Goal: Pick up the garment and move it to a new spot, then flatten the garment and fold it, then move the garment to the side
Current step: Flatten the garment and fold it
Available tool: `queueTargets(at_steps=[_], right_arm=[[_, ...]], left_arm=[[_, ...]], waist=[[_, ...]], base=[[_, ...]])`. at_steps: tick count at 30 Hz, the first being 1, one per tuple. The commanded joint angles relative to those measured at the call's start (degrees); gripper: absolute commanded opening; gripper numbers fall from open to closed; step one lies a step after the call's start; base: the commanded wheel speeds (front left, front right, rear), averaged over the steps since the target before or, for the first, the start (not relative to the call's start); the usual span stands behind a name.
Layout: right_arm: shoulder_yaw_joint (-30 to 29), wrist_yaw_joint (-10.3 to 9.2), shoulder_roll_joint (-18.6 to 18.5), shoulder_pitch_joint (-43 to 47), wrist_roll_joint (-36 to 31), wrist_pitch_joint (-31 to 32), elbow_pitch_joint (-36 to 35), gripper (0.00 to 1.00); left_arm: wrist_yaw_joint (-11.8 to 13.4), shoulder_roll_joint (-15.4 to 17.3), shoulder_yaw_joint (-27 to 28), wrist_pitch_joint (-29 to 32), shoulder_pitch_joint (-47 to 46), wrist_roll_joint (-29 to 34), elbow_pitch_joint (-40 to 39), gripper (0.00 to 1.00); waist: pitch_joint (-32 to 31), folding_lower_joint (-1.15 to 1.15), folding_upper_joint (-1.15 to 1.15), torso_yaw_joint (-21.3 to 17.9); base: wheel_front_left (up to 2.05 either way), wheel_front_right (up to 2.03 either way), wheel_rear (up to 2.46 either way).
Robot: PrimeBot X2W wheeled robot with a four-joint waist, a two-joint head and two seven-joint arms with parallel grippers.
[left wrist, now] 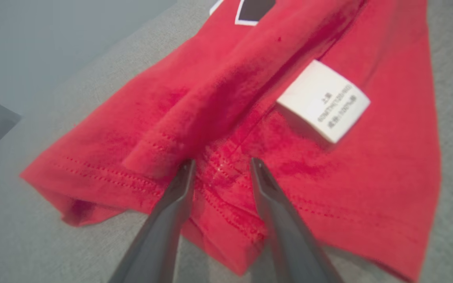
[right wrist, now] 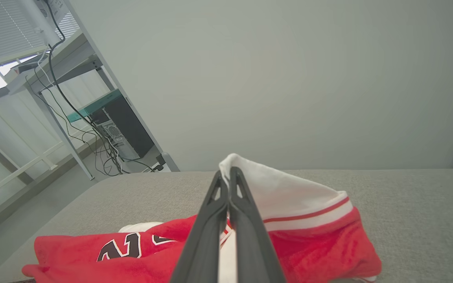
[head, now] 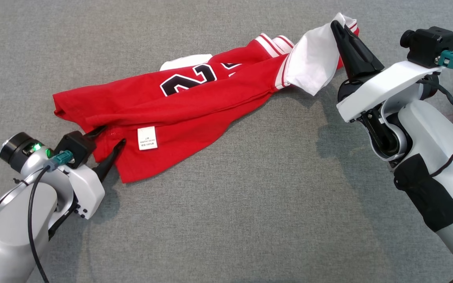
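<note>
My right jaws are shut tight on the white sleeve end of the garment point(head: 179, 106) and hold this end lifted above the bench point(head: 250, 220). The rest of the red jersey trails down from there and lies on the grey cover, toward my left side. My left jaws stand partly open at the other end, one finger on each side of the stitched hem point(left wrist: 222, 184), close to the white care label point(head: 147, 138). They are not closed, so on this side I hold nothing yet.

I judge the task to be in its early part. The garment is drawn long between my two arms, but it is bunched and wrinkled, with the number half hidden in a fold. Flattening is not done, no fold is made, and the move to the side is left too. Whether it lies already in its new spot I cannot tell.

About containers: I find no box, basket or tray here; the garment lies directly on the bench.
</note>
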Motion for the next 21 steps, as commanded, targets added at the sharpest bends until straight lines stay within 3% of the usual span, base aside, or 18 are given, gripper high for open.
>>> queueTargets(at_steps=[1,5,9,11,13,21], right_arm=[[0.2,0.24,0.6,-0.1,0.3,-0.7,-1.7,0.0],[0.1,0.24,0.6,-0.1,0.3,-0.7,-1.7,0.0],[0.1,0.24,0.6,-0.1,0.2,-0.8,-1.8,0.0],[0.1,0.24,0.6,-0.2,0.2,-0.8,-1.8,0.0],[0.1,0.24,0.6,-0.3,0.2,-0.8,-1.8,0.0],[-0.2,0.24,0.5,-0.2,0.3,-1.0,-1.8,0.0]], left_arm=[[-0.1,2.0,1.8,-0.6,-2.5,0.0,0.1,0.72],[-0.3,1.7,1.4,-0.6,-3.2,0.4,0.6,0.72],[-0.4,1.3,0.0,-0.6,-3.5,0.3,2.2,0.56],[-0.4,1.1,-0.8,-0.6,-3.8,0.1,2.8,0.38],[-0.4,0.9,-1.4,-0.6,-4.0,-0.3,3.4,0.04],[-0.5,0.9,-1.3,-0.6,-5.2,-2.1,2.3,0.0]], waist=[[0.2,0.0,0.0,-0.1],[0.5,0.0,0.0,-0.2],[0.5,0.0,0.0,-0.3],[0.5,0.0,0.0,-0.3],[0.4,0.0,0.0,-0.2],[-0.5,0.0,0.0,0.3]], base=[[0.0,0.0,0.0],[0.0,0.0,0.0],[0.0,0.0,0.0],[0.0,0.0,0.0],[0.0,0.0,0.0],[0.0,0.0,0.0]])
